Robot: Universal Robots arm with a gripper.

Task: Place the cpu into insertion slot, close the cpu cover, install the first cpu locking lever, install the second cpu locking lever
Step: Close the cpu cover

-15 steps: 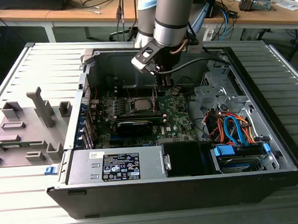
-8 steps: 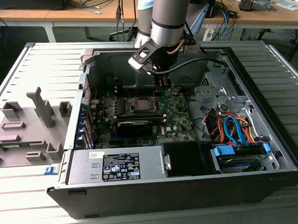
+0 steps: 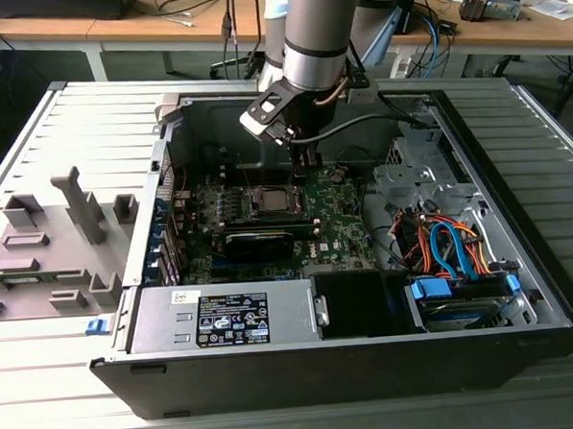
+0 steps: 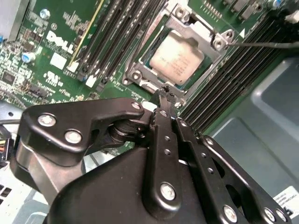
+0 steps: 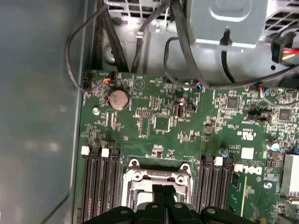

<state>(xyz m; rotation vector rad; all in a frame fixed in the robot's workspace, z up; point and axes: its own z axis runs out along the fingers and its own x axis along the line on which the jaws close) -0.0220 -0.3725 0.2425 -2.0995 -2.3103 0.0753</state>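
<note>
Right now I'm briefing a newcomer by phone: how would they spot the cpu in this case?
In the open computer case, find the green motherboard. Near its middle, between two banks of long black memory slots, sits a silver metal frame. The cpu is the only flat, dull grey square, showing through that frame's window.

The cpu [image 4: 180, 58] shows a dull, matt silver-grey metal top, framed by the brighter bare-metal cpu cover [image 4: 216, 44]; the gripper [image 4: 164, 95] is smooth black with shiny screw heads [image 4: 48, 120], the circuit board [image 4: 60, 42] glossy green.
</note>
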